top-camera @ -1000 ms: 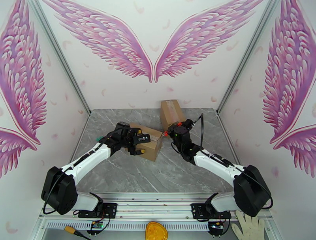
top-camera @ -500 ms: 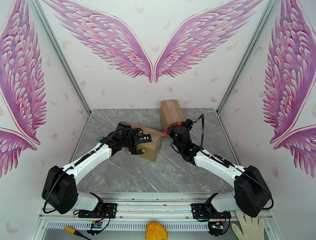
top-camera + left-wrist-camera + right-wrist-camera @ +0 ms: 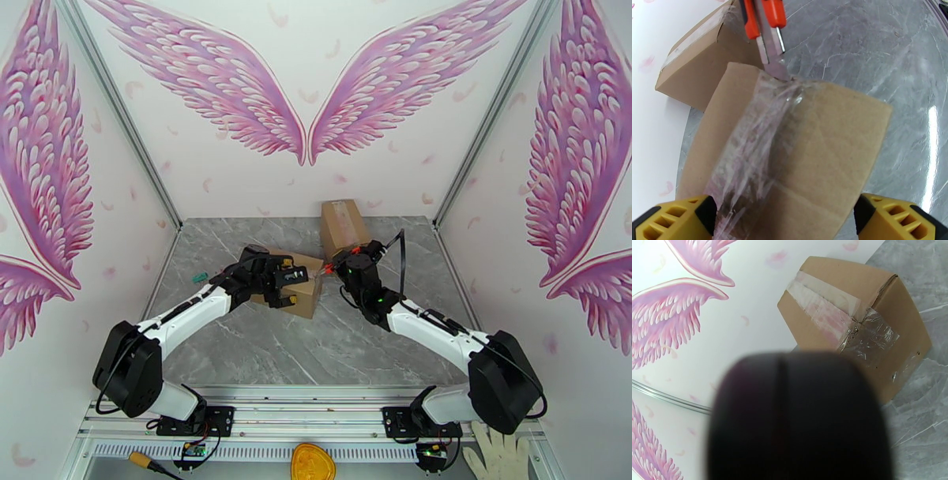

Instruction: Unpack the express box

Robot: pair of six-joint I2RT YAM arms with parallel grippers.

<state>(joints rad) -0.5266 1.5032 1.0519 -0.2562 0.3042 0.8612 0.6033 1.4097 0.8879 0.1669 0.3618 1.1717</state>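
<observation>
A brown express box (image 3: 306, 290) sealed with clear tape lies at the middle of the grey marble table (image 3: 355, 347). My left gripper (image 3: 286, 286) is open, and its yellow fingers (image 3: 675, 219) stand on either side of the box's (image 3: 817, 150) near end. My right gripper (image 3: 345, 264) is shut on an orange-handled cutter (image 3: 764, 17). The cutter's blade tip (image 3: 777, 70) touches the taped seam at the box's far edge. A blurred dark shape covers the lower middle of the right wrist view.
A second taped cardboard box (image 3: 344, 223) (image 3: 857, 323) stands against the back wall, just behind my right gripper. A white glove (image 3: 498, 454) and a yellow object (image 3: 314, 462) lie beyond the front rail. Walls close in the left, right and back.
My left gripper has moved up and to the right along the box. The box's right end has shifted a little toward the cutter blade. The right arm has barely moved.
</observation>
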